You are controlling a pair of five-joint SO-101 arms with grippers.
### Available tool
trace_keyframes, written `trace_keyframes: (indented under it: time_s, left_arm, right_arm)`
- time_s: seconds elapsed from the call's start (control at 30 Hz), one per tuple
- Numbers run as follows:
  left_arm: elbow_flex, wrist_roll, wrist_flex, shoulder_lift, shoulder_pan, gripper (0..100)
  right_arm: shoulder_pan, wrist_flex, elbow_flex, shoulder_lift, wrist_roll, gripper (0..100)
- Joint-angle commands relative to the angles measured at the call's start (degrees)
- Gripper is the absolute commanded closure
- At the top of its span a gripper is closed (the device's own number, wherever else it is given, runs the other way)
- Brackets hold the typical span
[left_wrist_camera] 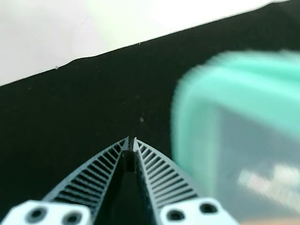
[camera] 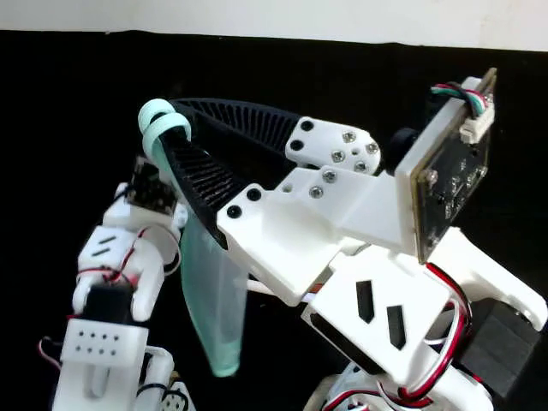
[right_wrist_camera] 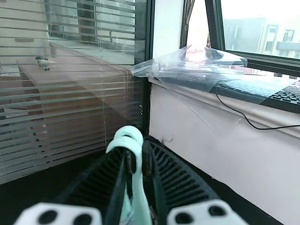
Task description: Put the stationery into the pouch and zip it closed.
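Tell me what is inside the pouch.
The pouch hangs from the right gripper. Through its translucent wall the left wrist view shows a pale blurred patch, too unclear to name. What the pouch holds cannot be told.

Two arms, white printed shells.
Right claw (camera: 171, 122): black ribbed tapered fingers (camera: 201, 175), white mounts, silver and black screws (camera: 330, 175).
Wrist camera board (camera: 449, 175): green, red and white wires.
Black servo blocks (camera: 505, 342); red, black and white cables (camera: 452, 295).
Left claw (left_wrist_camera: 131, 140): same black ribbing, white mounts.
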Motion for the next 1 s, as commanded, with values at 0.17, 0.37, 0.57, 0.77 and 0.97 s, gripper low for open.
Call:
trace_keyframes:
  time_s: [0.17,0.37,0.57,0.77,0.97]
  left_arm:
    - [-12.4,5.7,-0.1,13.1,8.2,99]
    - [-15.3,8.4,-0.4,19.8,18.1,99]
    - [-22.0,8.9,-0.4,27.3,22.5,99]
    - [-26.8,8.9,-0.4,32.0,26.2,99]
    - [-28.7,8.9,-0.4,35.4,31.4,99]
  right_arm:
    - [-0.4,-1.7,-1.2,0.2,0.5,99.2]
    - [-0.4,-1.9,-1.3,0.3,0.5,99.2]
    - [-0.2,-3.8,-1.3,0.3,0.6,99.2]
    - [-0.2,-4.3,-1.3,0.3,3.9,99.2]
    - [0.5,-3.0,-1.3,0.2,4.1,99.2]
